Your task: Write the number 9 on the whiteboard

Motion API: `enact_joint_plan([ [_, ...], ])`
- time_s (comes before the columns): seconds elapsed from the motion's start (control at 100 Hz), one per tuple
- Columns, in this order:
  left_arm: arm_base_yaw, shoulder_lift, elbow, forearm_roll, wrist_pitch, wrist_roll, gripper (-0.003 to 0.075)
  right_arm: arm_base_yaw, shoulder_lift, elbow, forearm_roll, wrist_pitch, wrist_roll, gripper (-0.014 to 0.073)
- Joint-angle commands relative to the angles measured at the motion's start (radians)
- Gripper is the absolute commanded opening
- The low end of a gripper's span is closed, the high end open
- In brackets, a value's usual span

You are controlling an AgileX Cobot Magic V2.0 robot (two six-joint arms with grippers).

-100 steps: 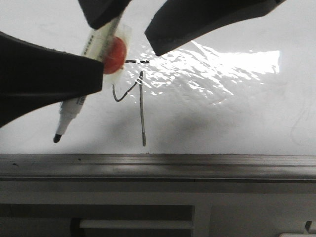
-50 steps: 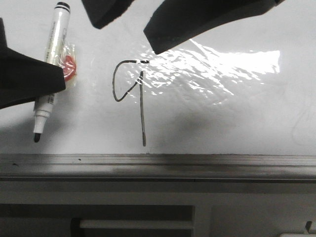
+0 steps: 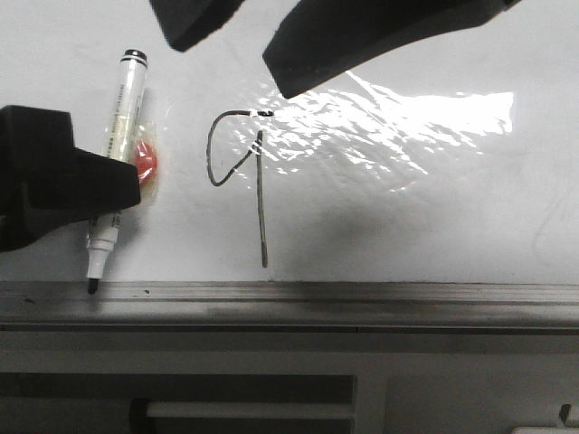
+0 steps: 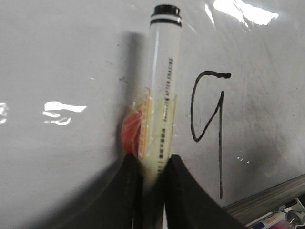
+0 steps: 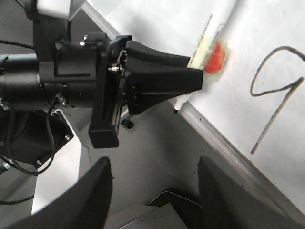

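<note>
The whiteboard (image 3: 434, 226) lies bare to the right of the number 9 (image 3: 244, 172), open for a gripper to pass. The left gripper (image 3: 113, 194) with its marker (image 3: 116, 154) blocks the lower left, marker tip at the grey tray rail (image 3: 362, 303). The right gripper (image 3: 253, 36), fingers spread, hangs over the upper board
</note>
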Motion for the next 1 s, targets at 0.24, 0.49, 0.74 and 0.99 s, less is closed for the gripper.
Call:
enact_joint_plan([
  [0.24,-0.004,0.018,-0.031,-0.008,-0.086,-0.049,-0.0020,0.002,-0.015,-0.032,0.022,-0.046,-0.011,0.0344],
  [0.49,-0.004,0.018,-0.031,-0.008,-0.088,-0.051,0.0148,0.002,-0.015,-0.032,0.022,-0.046,-0.011,0.0344],
  [0.74,-0.004,0.018,-0.031,-0.008,-0.140,-0.051,0.0296,0.002,-0.015,-0.032,0.022,-0.046,-0.011,0.0344],
  [0.99,-0.004,-0.022,-0.031,0.013,-0.162,-0.051,0.0296,0.002,-0.015,-0.032,0.022,-0.046,-0.011,0.0244],
])
